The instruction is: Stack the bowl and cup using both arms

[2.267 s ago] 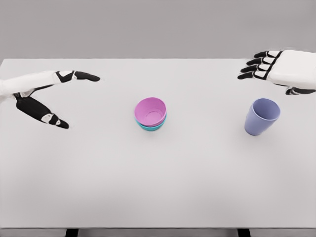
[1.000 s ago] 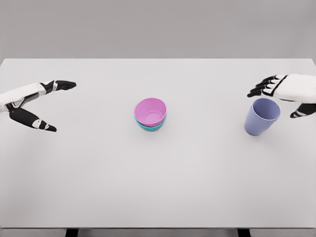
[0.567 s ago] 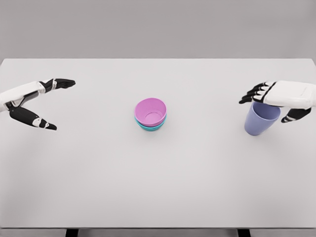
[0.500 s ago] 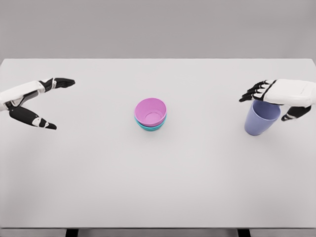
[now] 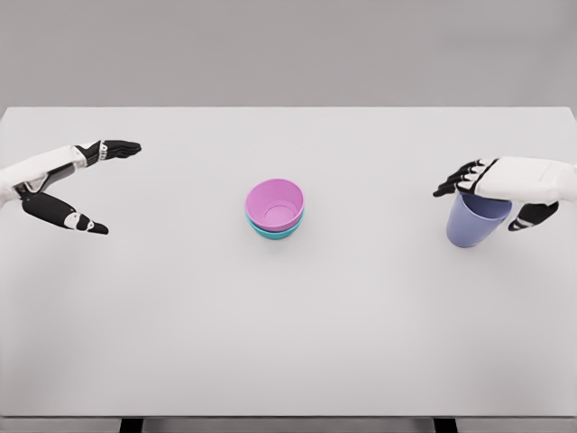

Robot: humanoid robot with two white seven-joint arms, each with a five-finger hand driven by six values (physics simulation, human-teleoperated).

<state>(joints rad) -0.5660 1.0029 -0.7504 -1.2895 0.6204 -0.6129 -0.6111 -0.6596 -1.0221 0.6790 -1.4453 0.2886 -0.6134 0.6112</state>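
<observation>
Right hand over a lavender cup, left hand idle, two nested bowls mid-table.

On the flat white table [image 5: 288, 343], a pink plastic bowl [image 5: 275, 202] sits nested inside a teal plastic bowl [image 5: 274, 231], just above the centre. At about three o'clock from them, well apart, stands an upright lavender plastic cup [image 5: 478, 222]. The white right hand [image 5: 505, 183] lies across the cup's rim, its black fingers [image 5: 453, 181] extended past the far side and the thumb by the near right side; whether they press the wall cannot be told. At nine o'clock, the left hand [image 5: 59, 180] hovers with fingers spread, holding nothing.
</observation>
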